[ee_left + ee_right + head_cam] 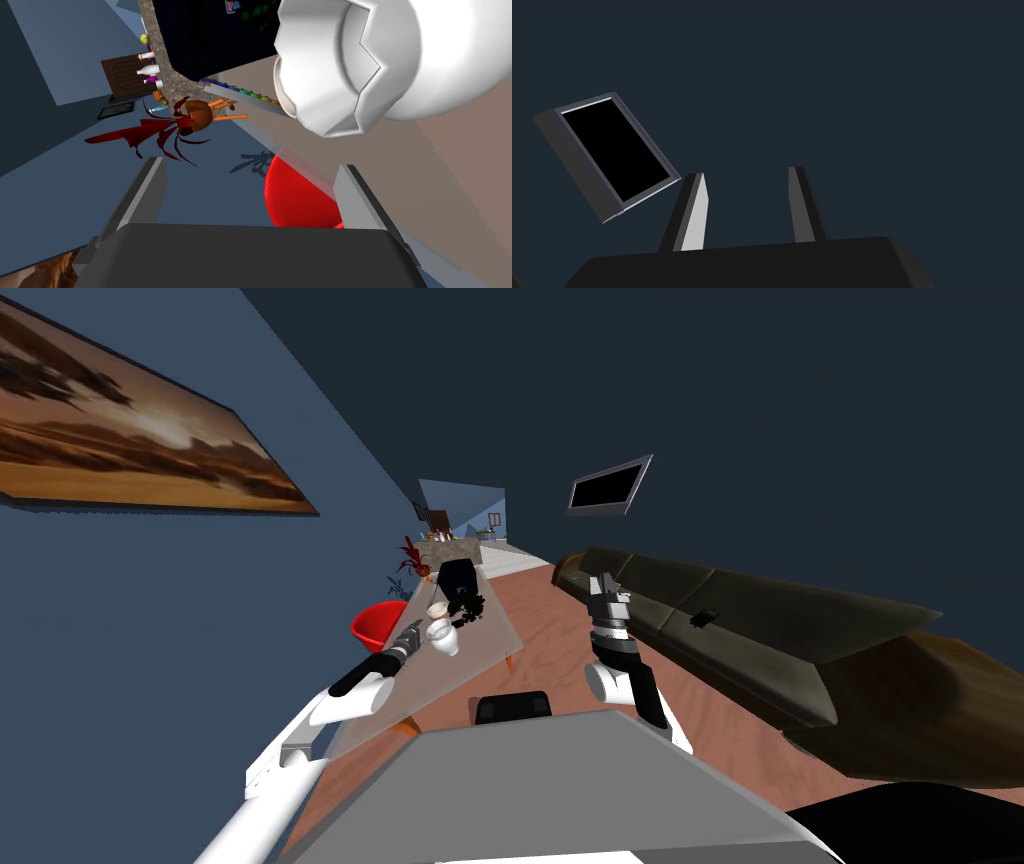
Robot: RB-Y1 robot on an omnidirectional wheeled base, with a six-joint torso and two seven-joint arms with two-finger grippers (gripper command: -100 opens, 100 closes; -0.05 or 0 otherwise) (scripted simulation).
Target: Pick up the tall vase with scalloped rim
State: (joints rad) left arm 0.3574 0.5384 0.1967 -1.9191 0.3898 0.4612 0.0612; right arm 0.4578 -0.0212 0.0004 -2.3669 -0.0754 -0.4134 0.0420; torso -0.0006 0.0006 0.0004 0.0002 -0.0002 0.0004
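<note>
Vase (443, 639), white with a scalloped rim, sits on the low table (488, 640) near its left edge, in front of a small pale bowl (438, 610) and a dark leafy plant (466, 606). My left gripper (251, 164) is released, its fingers wide apart with nothing between them. The vase lies just past the fingertips, off to the gripper's right and outside the gap. A red rounded object (378, 624) sits beyond the table's left edge. My right gripper (607, 585) is raised beside the dark sofa (760, 618), its fingers parted and holding nothing
</note>
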